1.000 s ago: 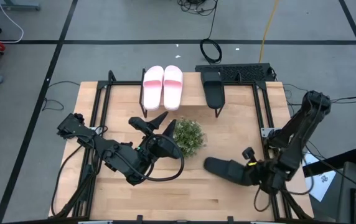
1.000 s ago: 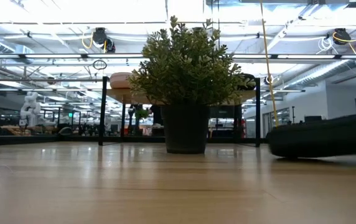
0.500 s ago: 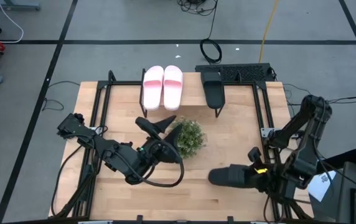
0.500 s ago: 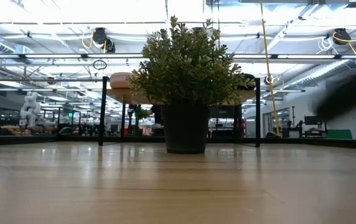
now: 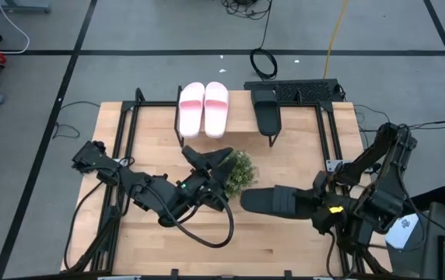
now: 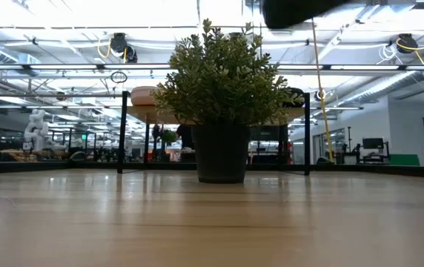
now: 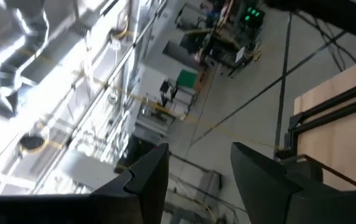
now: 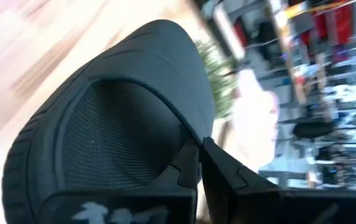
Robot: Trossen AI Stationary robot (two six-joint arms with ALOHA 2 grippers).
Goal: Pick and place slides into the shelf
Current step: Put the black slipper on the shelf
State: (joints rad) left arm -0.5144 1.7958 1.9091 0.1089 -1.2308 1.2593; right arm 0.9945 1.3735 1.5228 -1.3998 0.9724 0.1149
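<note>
I am gripping a black slide [image 5: 273, 201] in my right jaws [image 5: 321, 207], which are clamped tight on one end of it. It is sticking out from those jaws toward the middle of the bench [image 5: 285, 159], and in the low view its dark underside [image 6: 301, 10] is showing high above the bench top, clear of the wood. In the right wrist view the slide [image 8: 122, 112] is filling the space just ahead of my fingers [image 8: 228, 180], its textured footbed facing me.

My left jaws [image 5: 207, 159] are standing part open and holding nothing. In the left wrist view the two fingers [image 7: 147, 177] are pointing up and out toward the room, partly parted. The plant [image 5: 236, 171] is sitting just beside these jaws, between them and the slide I am carrying.

The shelf [image 5: 242, 109] is lying well beyond both sets of jaws, along the far edge of the bench. The pink slides [image 5: 204, 107] are resting side by side on it, closer to my left jaws than to my right. The other black slide [image 5: 267, 110] is resting on it too, apart from the pink pair and off to the far side of the tip of the slide in my right jaws. In the low view the plant [image 6: 223, 81] is standing upright in its dark pot, in front of the shelf's thin black legs [image 6: 122, 130].
</note>
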